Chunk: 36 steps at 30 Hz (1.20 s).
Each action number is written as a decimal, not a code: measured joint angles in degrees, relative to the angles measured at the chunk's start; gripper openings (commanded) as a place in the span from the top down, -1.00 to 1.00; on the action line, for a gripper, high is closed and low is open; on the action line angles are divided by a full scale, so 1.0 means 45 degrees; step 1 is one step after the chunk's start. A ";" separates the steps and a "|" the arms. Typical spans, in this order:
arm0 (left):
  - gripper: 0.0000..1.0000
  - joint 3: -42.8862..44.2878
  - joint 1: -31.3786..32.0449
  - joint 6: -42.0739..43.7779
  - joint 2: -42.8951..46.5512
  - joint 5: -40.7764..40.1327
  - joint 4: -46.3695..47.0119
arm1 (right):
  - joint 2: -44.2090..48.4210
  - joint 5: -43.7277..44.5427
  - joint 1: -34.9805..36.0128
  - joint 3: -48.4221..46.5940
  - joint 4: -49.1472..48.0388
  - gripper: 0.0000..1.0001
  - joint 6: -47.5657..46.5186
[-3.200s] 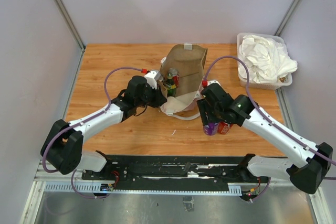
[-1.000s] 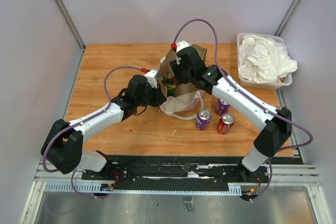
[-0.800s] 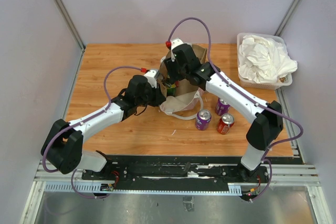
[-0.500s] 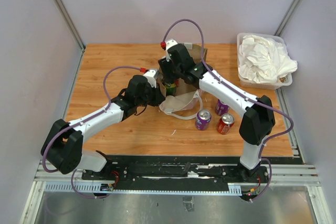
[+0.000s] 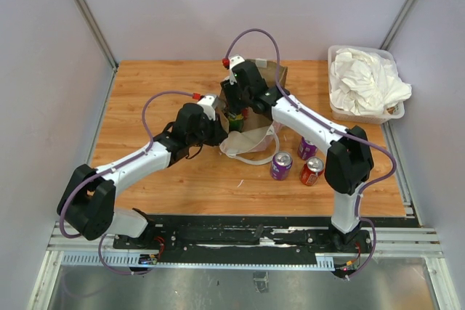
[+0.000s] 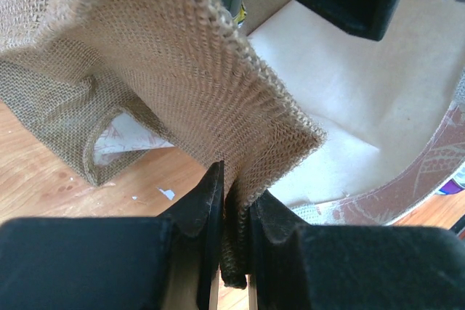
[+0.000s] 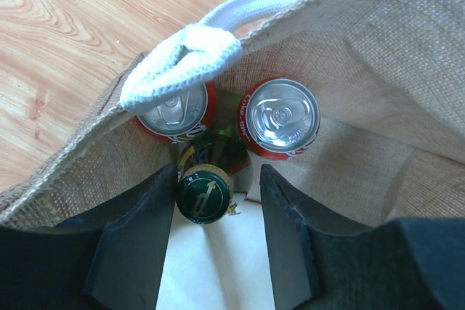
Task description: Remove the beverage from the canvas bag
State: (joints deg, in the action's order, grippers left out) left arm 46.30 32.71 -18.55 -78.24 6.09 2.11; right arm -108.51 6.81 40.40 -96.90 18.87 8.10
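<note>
The smooth wooden table (image 5: pixel 145 92) held the canvas bag (image 5: pixel 251 136) in the upper middle of the top view. The bag was rough and woven. A clear bin (image 5: pixel 356 116) of white cloth (image 5: pixel 367 78) sat at the upper right. Three cans (image 5: pixel 280 165) stood just lower right of the bag. The right wrist view saw inside it: two round red cans (image 7: pixel 280 117) and a green bottle (image 7: pixel 205 192). The right gripper (image 7: pixel 218 179) had its jaws apart around the bottle cap. The left gripper (image 6: pixel 234 208) pinched the bag's rim tight.
</note>
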 measured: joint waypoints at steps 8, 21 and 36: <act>0.69 0.0277 -0.0063 0.0005 -0.0379 0.0131 0.0044 | -0.0491 -0.0423 -0.0189 -0.0029 -0.0432 0.06 -0.0053; 0.69 0.0573 -0.0413 -0.0005 -0.0787 0.0384 0.0170 | -0.0894 -0.0675 -0.0325 -0.0063 -0.0651 0.99 -0.0272; 0.70 0.1200 -0.0923 0.0005 -0.1554 0.0612 0.0282 | -0.1350 -0.0787 -0.0335 -0.1807 0.0175 0.99 -0.1574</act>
State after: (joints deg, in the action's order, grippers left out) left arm 51.70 28.56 -18.52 -85.23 8.84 3.38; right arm -114.59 3.27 38.89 -105.03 19.66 1.02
